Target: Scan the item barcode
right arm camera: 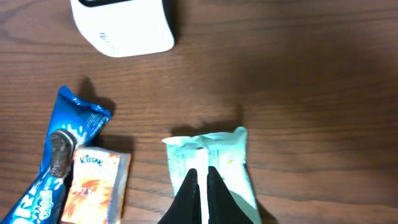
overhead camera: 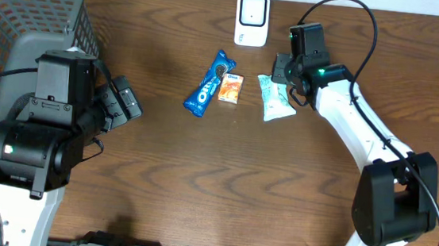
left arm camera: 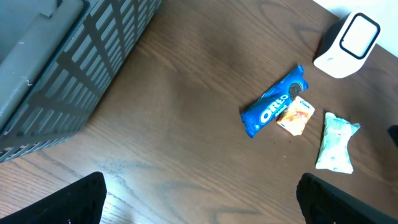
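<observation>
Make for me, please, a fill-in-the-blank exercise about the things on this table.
1. The middle packet, between the Oreo pack and the pale green packet, is ____ in colour.
2. The right gripper, its fingers shut, is over the ____ packet.
3. The grey basket stands on the ____ arm's side.
4. The left gripper is ____.

Missing words: orange; pale green; left; open.

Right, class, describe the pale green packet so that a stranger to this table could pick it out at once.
Find the white scanner on the wooden table. Three packets lie in a row before it. Take the rightmost packet, under the right gripper: pale mint green, unlike the blue Oreo pack and the orange packet.
</observation>
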Robot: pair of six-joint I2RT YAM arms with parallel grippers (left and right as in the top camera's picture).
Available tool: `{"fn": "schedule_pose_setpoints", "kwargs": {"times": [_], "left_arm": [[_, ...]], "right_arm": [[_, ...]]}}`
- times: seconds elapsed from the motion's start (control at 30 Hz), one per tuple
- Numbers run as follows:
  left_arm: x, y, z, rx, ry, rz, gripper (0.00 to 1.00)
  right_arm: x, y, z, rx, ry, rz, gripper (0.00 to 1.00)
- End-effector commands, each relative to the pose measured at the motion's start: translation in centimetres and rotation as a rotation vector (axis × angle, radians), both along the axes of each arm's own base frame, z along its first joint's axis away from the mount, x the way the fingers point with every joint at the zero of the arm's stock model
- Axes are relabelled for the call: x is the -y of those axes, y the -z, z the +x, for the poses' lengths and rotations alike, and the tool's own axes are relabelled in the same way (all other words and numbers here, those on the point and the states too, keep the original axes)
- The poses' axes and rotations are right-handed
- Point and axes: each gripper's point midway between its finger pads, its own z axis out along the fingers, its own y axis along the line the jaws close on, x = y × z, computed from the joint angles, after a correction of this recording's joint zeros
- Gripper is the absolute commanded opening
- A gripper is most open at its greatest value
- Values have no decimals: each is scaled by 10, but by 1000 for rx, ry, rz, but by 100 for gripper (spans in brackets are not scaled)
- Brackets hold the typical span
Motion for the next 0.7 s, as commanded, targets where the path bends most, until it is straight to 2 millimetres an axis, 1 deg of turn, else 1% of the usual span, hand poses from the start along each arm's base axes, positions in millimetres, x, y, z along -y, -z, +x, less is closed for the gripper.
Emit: {"fn": "schedule_pose_setpoints", "kwargs": {"times": [0.0,0.17,0.27,0.3,0.37,0.4,0.5,0.6,0.67], "left_arm": [[-3,-2,1,3,-10,11,98],[-3,-2,1,3,-10,11,98],[-3,-2,1,3,-10,11,98],[-3,-2,1,3,-10,11,98],[-3,-2,1,3,-10,11,98],[-3,-2,1,3,-10,11,98],[-3,-2,1,3,-10,11,98],[-3,-2,1,3,-10,11,98],[-3,-2,1,3,-10,11,98]], "right_arm": [[-9,31,-2,-66,-36,2,2],[-15,78,-5,-155,-46,12,2],[-12,103,-9,-202,-41,-8,2],[-11,108,-10,-213,-39,-14,2],[-9,111,-10,-215,-34,-23,2],[-7,109,-9,-209,-28,-31,4],[0,83,-2,-152,-14,-67,8],[5,53,1,-98,-4,-85,12],[6,31,-2,-73,-10,-82,13]]}}
